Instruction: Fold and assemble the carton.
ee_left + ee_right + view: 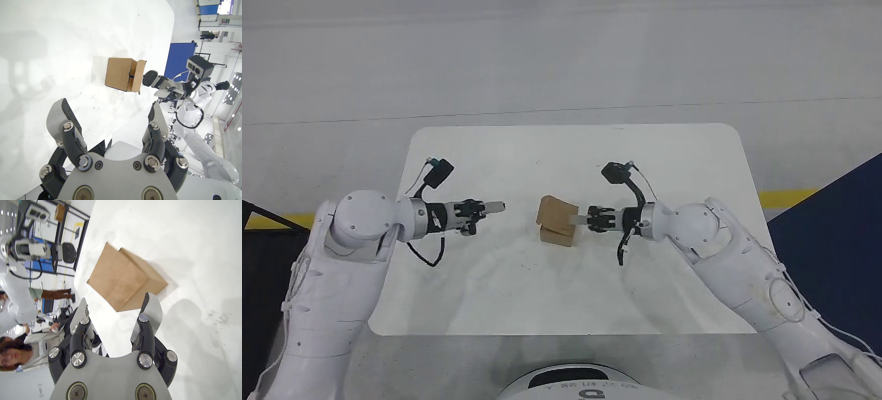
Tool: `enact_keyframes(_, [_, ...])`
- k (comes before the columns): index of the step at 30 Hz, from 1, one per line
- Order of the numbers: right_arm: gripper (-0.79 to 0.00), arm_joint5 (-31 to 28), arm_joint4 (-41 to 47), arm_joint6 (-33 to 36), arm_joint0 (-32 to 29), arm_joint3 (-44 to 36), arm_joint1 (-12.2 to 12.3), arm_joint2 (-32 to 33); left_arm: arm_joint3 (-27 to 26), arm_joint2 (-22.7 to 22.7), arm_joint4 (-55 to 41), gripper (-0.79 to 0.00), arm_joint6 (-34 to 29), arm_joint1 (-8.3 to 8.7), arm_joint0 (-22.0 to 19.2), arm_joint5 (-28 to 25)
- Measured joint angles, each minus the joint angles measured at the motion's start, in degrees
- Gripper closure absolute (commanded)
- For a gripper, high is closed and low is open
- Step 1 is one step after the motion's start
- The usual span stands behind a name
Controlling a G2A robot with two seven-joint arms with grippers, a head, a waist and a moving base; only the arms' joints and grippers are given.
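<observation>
Jaws spread: left gripper (109,106), right gripper (115,301); carton (118,75) contact unclear.

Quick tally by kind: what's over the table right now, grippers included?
carton: 1, brown, one flap standing open
grippers: 2, the left gripper well off from the carton, the right gripper right beside its open flap
Total: 3
</observation>
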Motion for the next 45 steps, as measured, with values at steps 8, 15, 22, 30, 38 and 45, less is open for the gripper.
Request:
enact_keyframes(8, [-0.446,5.20,0.35,-1.55,-1.32,-1.20,-0.22,0.28,-0.51,11.39,12.38,-0.785,6.41,-0.91,-5.44,2.82])
enact_keyframes(15, [-0.449,5.36,1.01,-0.49,0.44,0.72,-0.99,-1.56,0.72,18.95,19.25,-0.785,5.98,-1.83,-9.86,6.34])
enact_keyframes(22, [-0.422,5.59,2.19,-0.12,2.21,2.88,-1.89,-3.31,3.54,24.77,21.27,-0.785,4.85,-3.04,-14.18,7.38])
enact_keyframes(30, [-0.406,5.62,3.14,0.31,3.77,4.70,-2.77,-4.88,5.12,26.68,20.58,-0.785,4.67,-3.74,-16.03,7.84])
enact_keyframes(38, [-0.379,5.38,6.47,-0.44,3.50,5.60,-3.24,-4.28,5.81,25.54,21.30,-0.785,4.76,-3.60,-16.17,9.04])
enact_keyframes(45, [-0.394,6.27,8.12,-0.72,3.33,6.30,-3.49,-3.75,6.12,27.18,22.27,-0.785,3.93,-3.87,-16.19,9.32])
